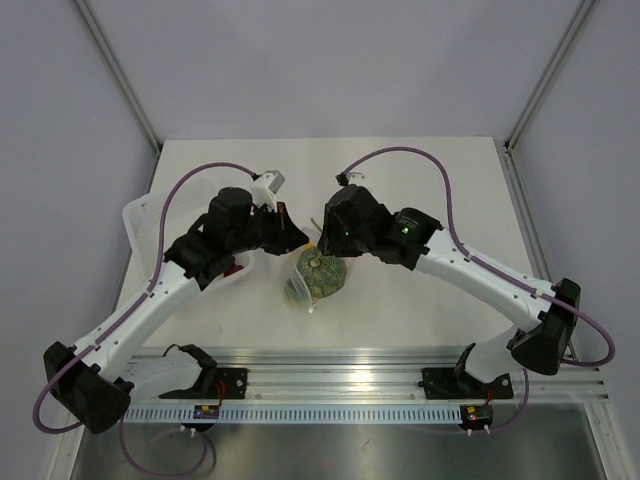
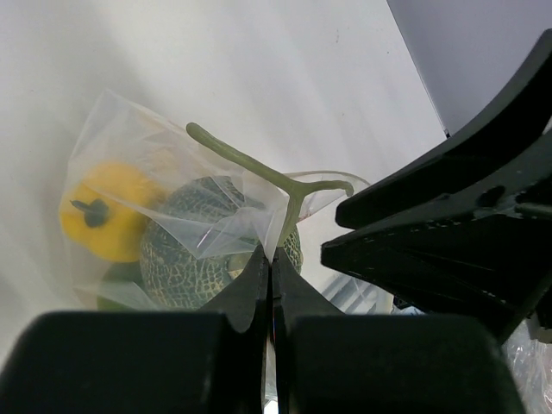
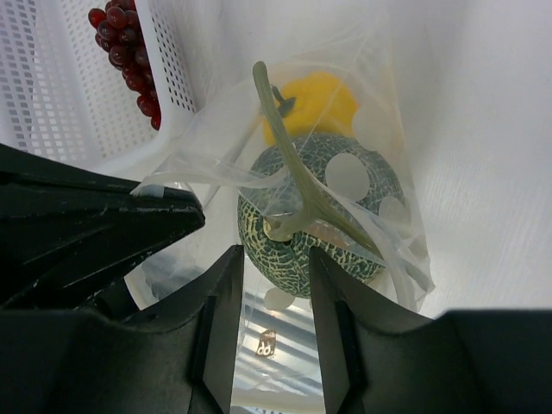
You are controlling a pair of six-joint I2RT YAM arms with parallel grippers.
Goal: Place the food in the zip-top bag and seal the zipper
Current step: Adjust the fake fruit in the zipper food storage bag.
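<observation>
The zip-top bag (image 1: 318, 275), clear with cream dots, lies mid-table between both grippers. Inside it are the netted grey-green fruit (image 2: 191, 252) with its long stem (image 2: 250, 164) and the yellow fruit (image 2: 108, 211). My left gripper (image 2: 272, 255) is shut on a fold of the bag's plastic by the mouth. My right gripper (image 3: 274, 263) is open, one jaw either side of the bag film just below the green fruit (image 3: 323, 216); the yellow fruit (image 3: 317, 102) lies beyond it. The mouth is crumpled with the stem poking through it. A pale zipper strip (image 3: 392, 252) runs beside the green fruit.
A white perforated tray (image 3: 60, 86) holding dark red grapes (image 3: 129, 47) stands left of the bag, under my left arm (image 1: 200, 260). The two grippers are close together over the bag. An aluminium rail (image 1: 350, 365) runs along the near edge.
</observation>
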